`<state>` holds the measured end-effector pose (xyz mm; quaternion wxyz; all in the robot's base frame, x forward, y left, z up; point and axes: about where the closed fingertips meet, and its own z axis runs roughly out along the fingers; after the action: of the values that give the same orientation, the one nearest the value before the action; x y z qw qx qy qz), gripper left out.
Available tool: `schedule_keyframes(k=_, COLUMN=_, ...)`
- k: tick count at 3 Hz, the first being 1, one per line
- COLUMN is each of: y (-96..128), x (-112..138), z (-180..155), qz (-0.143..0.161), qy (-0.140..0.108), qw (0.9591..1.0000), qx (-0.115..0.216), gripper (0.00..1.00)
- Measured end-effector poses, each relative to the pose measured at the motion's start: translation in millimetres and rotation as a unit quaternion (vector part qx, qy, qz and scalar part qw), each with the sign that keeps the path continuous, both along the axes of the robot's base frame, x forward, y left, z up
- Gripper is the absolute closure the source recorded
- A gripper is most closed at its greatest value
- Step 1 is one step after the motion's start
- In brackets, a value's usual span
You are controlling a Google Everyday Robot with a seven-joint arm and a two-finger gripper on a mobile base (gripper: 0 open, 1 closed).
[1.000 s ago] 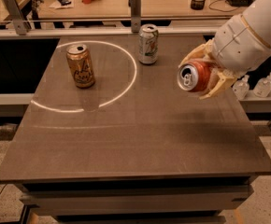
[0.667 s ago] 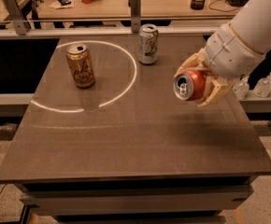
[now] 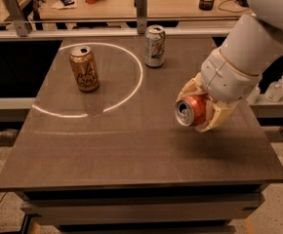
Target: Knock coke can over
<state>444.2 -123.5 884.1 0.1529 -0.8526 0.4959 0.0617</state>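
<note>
The coke can point(image 3: 194, 109) is clasped on its side by the claw point(image 3: 198, 108), which is held over the surface point(image 3: 131, 145).

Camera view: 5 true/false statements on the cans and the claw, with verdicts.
1. The red-orange aluminium coke can stands upright. False: it is tipped on its side.
2. The claw is closed around the coke can, over the right part of the dark brown table. True.
3. The gold-tan can with a cartoon figure stands upright. True.
4. The white-and-green can lies on its side. False: it stands upright near the table's far edge.
5. The gold-tan can touches the white-and-green can. False: they stand clearly apart.
</note>
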Motion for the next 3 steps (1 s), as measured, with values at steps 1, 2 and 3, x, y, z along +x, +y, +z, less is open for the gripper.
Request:
schedule_keyframes(k=1, y=4.1, x=-5.5, z=-14.1, qz=0.012, qy=0.005, qw=0.9994, qx=-0.033, gripper=1.0)
schedule_keyframes(k=2, y=5.6, x=-8.5, z=-24.0, qz=0.041, qy=0.005, qw=0.9968, qx=-0.069, gripper=1.0)
schedule_keyframes(k=3, y=4.1, x=-9.4, z=-33.1, qz=0.053, qy=0.01, qw=0.9944, qx=-0.091, gripper=1.0)
